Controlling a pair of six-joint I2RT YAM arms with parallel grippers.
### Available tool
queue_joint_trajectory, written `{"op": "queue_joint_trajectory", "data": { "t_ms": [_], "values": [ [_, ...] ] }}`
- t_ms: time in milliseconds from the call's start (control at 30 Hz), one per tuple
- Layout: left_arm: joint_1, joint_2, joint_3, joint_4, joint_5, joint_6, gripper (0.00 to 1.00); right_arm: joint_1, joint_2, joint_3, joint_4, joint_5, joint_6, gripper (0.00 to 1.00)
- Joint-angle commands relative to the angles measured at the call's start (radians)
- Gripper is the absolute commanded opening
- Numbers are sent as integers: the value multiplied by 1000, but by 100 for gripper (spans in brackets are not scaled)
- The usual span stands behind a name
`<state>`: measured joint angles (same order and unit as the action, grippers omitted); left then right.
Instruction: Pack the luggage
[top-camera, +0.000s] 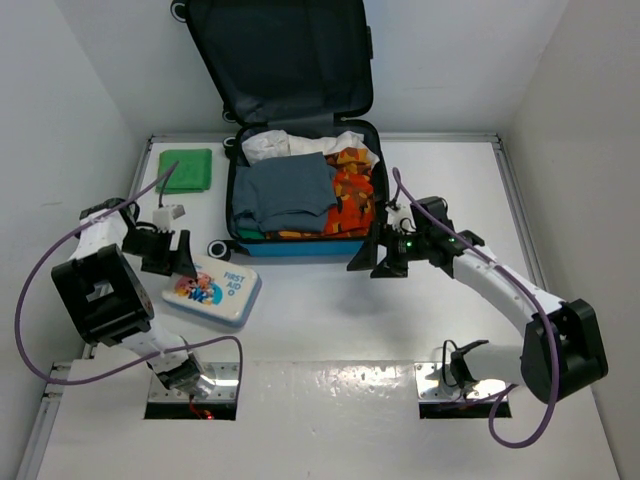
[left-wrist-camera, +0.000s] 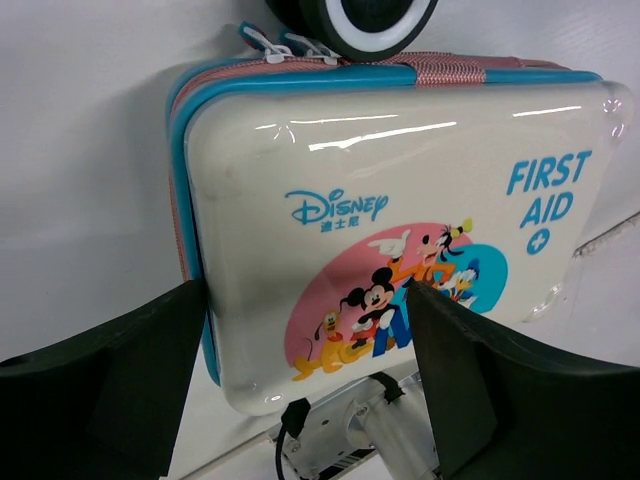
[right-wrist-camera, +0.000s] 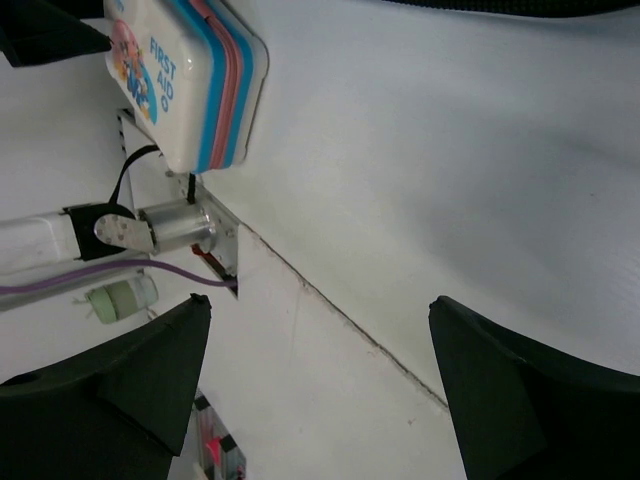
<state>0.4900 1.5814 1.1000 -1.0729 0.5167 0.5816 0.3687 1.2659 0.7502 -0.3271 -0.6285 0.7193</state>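
Left tool spread at first-aid box edge; right tool spread beside luggage.

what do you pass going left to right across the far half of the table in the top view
green cloth → suitcase → right arm

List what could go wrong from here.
1. The open left gripper sits at one end of the glossy first-aid box; an off-centre pinch might slip or twist it.
2. The luggage is already full of clothes, so the box may ride high and block the lid.
3. The open right gripper sits by the luggage's front corner; the arms could clash there.
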Motion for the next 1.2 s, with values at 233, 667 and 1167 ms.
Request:
{"op": "queue_joint_trajectory", "data": {
  "t_ms": [233, 667, 1167],
  "values": [
    [-120, -20, -60, 145, 22, -121, 84, 194, -80, -100, 224, 264, 167, 87],
    [-358, -6, -123, 289, -66, -308, 58, 475, 165, 106, 221, 437, 86, 81],
    [-564, 83, -97, 344, 54, -546, 30, 412, -65, -51, -63, 171, -228, 75]
  ]
}}
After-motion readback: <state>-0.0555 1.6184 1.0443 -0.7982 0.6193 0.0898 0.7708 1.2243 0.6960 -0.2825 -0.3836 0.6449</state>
